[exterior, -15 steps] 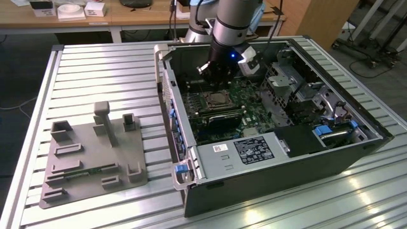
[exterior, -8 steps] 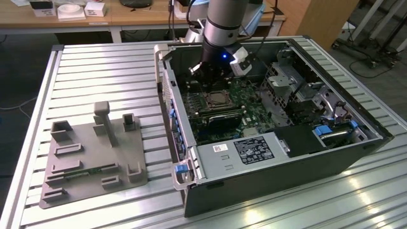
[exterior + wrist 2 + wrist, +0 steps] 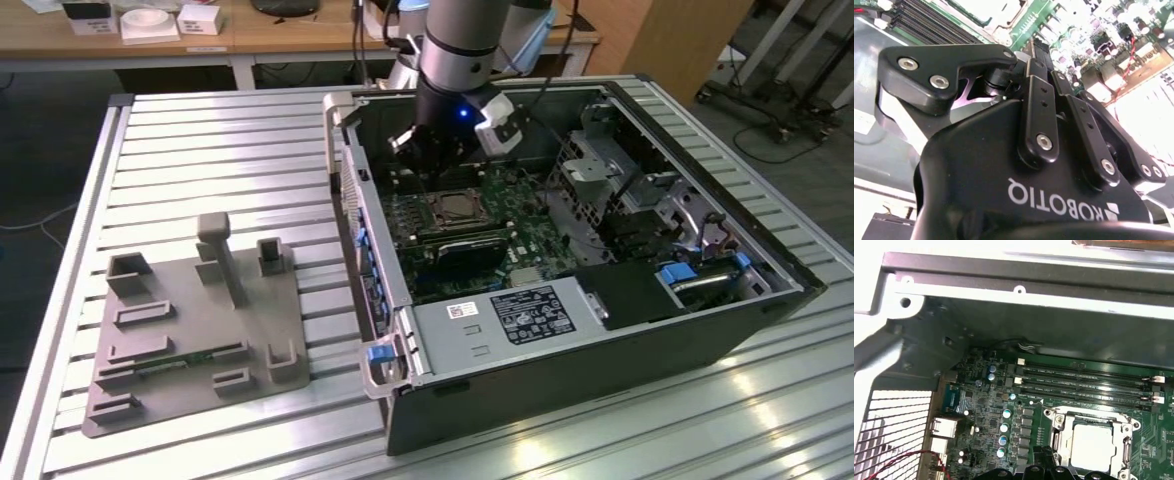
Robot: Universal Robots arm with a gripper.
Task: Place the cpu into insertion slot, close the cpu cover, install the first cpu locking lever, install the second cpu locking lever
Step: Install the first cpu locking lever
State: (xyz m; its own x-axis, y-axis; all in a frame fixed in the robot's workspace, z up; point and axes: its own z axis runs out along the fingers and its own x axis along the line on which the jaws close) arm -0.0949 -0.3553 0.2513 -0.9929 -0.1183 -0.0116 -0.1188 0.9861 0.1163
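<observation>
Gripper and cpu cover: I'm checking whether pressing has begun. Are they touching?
Cannot tell. In the first wrist view the gripper sits close beside the cpu cover, but neither contact nor a gap shows plainly there.

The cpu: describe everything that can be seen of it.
The cpu is a flat square chip with a pale, silvery metal top. It lies level on the green motherboard, beside the long black memory slots. The silver cpu cover frames it on all sides and appears to rest on its edges.
</observation>
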